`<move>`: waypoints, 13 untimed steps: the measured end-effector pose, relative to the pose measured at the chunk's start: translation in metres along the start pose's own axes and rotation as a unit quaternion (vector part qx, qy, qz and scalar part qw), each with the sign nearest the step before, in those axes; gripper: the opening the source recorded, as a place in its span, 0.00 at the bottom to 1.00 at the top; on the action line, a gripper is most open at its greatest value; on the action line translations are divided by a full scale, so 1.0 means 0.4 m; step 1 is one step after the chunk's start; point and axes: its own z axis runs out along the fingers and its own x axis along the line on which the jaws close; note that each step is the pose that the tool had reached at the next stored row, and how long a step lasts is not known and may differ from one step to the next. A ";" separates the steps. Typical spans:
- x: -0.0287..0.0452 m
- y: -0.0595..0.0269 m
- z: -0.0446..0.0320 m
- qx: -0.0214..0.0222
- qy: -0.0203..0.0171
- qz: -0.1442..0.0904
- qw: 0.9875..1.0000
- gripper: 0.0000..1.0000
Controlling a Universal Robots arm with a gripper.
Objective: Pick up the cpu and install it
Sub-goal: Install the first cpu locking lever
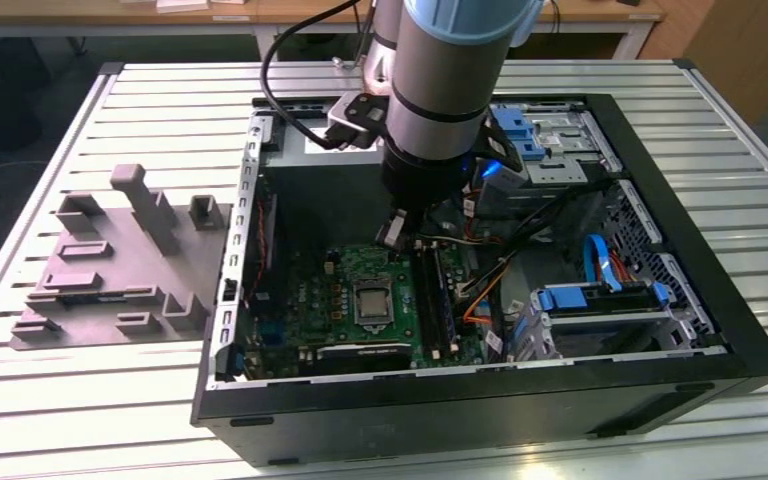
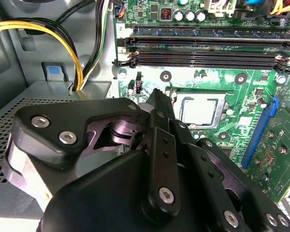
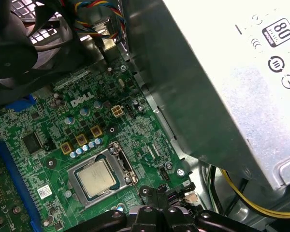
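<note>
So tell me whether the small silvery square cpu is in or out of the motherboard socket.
In. The silvery-grey square cpu lies flat inside the metal-framed socket on the green motherboard, seen in both wrist views.

One open computer case (image 1: 704, 330) sits on one slatted table (image 1: 64, 400). Inside lies one green motherboard (image 1: 344, 300) with one socket at its centre, holding one cpu (image 3: 95, 177). At the case's 9 o'clock rests one grey tray (image 1: 104, 270). One power supply box (image 3: 222, 82) and one gripper (image 2: 157, 104) are there.
</note>
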 end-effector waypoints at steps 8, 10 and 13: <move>0.002 -0.001 0.001 0.001 0.002 0.000 1.000 0.11; 0.003 -0.002 0.001 0.003 0.005 0.000 1.000 0.11; 0.006 -0.004 0.001 0.006 0.010 -0.001 1.000 0.11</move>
